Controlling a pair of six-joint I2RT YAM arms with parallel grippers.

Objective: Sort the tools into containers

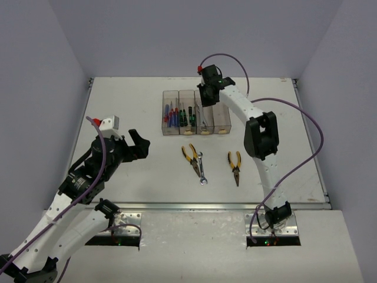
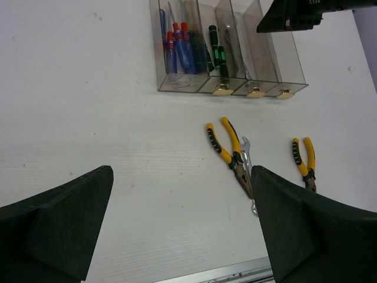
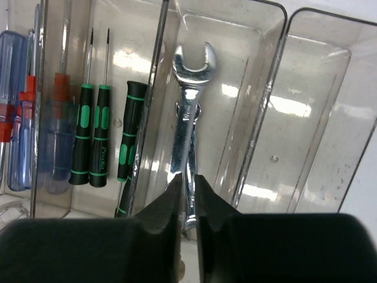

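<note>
Placing a wrench point(image 3: 189, 88): the right gripper point(image 3: 187, 194) is clamped on its shank, open end pointing away, hanging inside the third bin point(image 3: 235, 71) from the left, at the far side of the table point(image 1: 118, 106). Can't tell if it touches the bin floor. Blue/red screwdrivers point(image 3: 17, 135) sit in bin one, green/black screwdrivers point(image 3: 88, 135) in bin two; nothing visible in the fourth bin point(image 3: 318, 106). Next move, my read: open the jaws, lift straight up clear of the walls. Left to sort: second wrench point(image 1: 202, 169) touching the left pliers point(image 1: 192, 158), right pliers point(image 1: 235, 167) apart, all nearer than the bins. Left gripper point(image 1: 134, 144) is spread wide, holding nothing, hovering left of them.
</note>
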